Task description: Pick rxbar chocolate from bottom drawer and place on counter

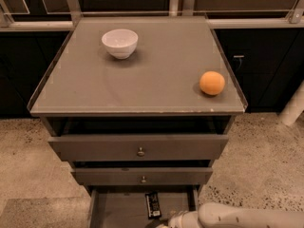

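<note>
The rxbar chocolate [153,204], a small black bar with white lettering, lies flat on the floor of the open bottom drawer [118,212], near its back and middle. My gripper [167,223] sits at the very bottom edge of the view, just below and to the right of the bar, mostly cut off by the frame. The pale arm [237,216] reaches in from the lower right. The counter [142,80] is the grey glossy top of the cabinet above.
A white bowl [119,42] stands at the counter's back left and an orange [212,82] at its right. The two upper drawers with round knobs [140,151] stick out slightly. Speckled floor lies on both sides; a white post [293,106] stands at right.
</note>
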`<state>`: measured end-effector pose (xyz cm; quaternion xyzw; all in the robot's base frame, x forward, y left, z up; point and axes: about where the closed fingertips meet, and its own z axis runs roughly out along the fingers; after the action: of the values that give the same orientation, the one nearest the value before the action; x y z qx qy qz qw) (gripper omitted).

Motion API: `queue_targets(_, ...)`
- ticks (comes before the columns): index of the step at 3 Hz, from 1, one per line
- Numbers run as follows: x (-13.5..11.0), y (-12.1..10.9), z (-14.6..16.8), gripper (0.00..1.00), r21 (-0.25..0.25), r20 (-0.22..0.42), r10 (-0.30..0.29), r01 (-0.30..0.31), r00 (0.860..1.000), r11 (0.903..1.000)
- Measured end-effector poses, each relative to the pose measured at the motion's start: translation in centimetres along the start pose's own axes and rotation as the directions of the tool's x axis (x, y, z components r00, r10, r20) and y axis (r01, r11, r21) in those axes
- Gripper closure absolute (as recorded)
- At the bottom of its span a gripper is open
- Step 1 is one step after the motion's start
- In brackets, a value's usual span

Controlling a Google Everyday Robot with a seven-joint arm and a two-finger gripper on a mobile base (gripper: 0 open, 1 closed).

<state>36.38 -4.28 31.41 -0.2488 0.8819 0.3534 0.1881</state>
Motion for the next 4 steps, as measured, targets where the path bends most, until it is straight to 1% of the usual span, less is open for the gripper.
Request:
queue_targets(1,-1.1,-4.2,2.3,0.00,0.112,0.058,0.022,-0.028,0.998,0.9933)
queue_targets(2,-1.5,-5.3,2.4,0.00,0.144,0.076,0.024,-0.035,0.997,0.9889)
queue_targets(3,-0.9,-6.3,3.9,0.00,0.180,0.078,0.042,-0.056,0.996,0.9820)
queue_targets(4,-1.6,-9.3,8.6,0.00,0.267,0.098,0.018,-0.044,0.995,0.9626)
